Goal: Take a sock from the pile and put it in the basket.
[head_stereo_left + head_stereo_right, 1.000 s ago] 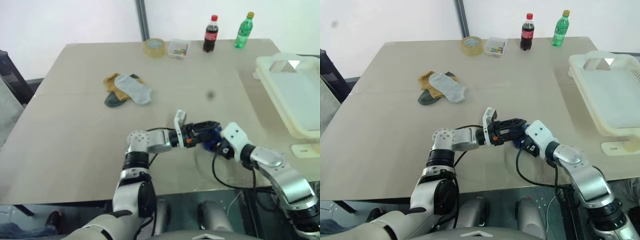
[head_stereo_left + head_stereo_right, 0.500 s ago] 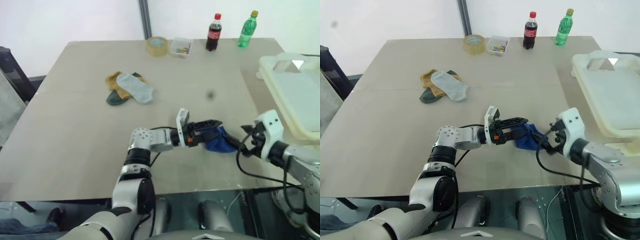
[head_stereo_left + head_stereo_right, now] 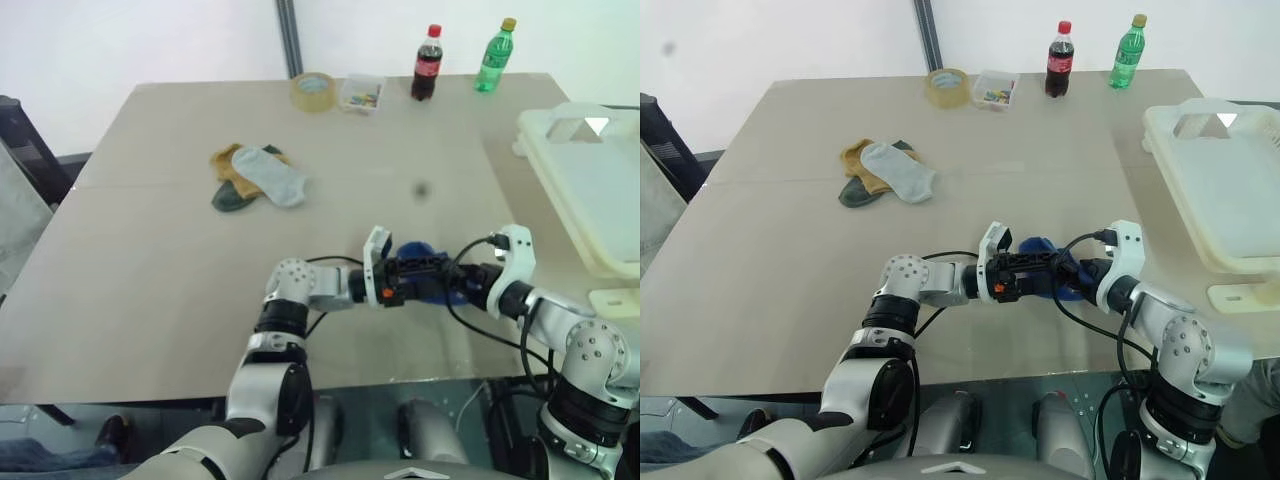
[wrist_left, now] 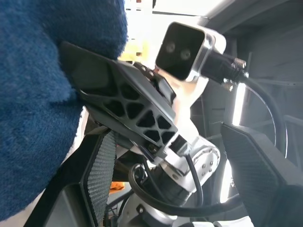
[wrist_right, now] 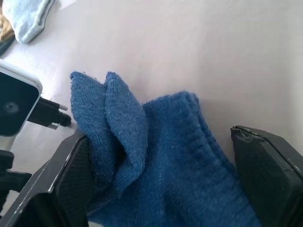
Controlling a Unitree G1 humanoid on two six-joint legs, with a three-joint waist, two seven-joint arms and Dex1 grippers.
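The basket (image 3: 585, 190) sits at the right edge of the tabletop (image 3: 150, 260), its cream-white inside bare as far as can be seen; a small clear box (image 3: 359, 94) at the far edge holds small coloured bits, too small to tell apart; beside it lie a roll of tape (image 3: 312, 91), a cola bottle (image 3: 427, 64) and a green bottle (image 3: 496, 56), both upright. The pile (image 3: 254, 177) (mustard, light grey and dark green socks overlapping) lies on the left half of the tabletop, well apart from the basket. A blue sock (image 3: 1045, 268) is bunched near the front edge, between the two tools; the left tool (image 3: 440, 268) reaches across from the left with the sock against one finger, though whether it grips cannot be told; the right tool (image 5: 163, 189) has its jaws spread wide to either side of the sock, not pinching it. The tabletop is plain beige; behind it a pale wall with a dark upright post (image 3: 288, 40).
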